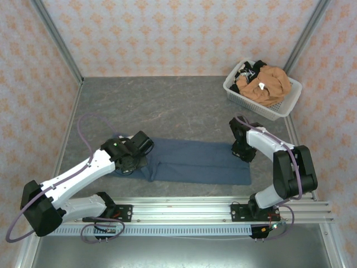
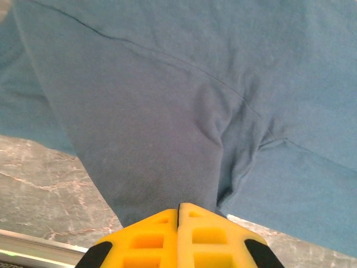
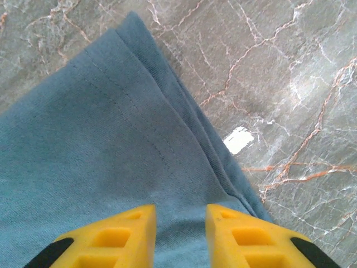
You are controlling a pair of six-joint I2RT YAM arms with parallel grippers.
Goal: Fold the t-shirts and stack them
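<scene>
Slate-blue t-shirt [image 1: 195, 162], flat folded strip, puckered in clenched left claw [image 2: 178, 207]; right claw [image 3: 180, 209] agape.

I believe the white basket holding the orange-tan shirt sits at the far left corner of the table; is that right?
Not quite: the top external view shows the white basket holding the orange-tan shirt at the far right corner of the table.

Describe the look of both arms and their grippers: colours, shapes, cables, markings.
Both arms have white links and black joint housings; the left arm shows mostly white, the right arm mostly black. A lilac cable loops along each. A green dot glows near the left wrist. The left gripper and right gripper have yellow fingers with square cut-outs and black side patches.
</scene>
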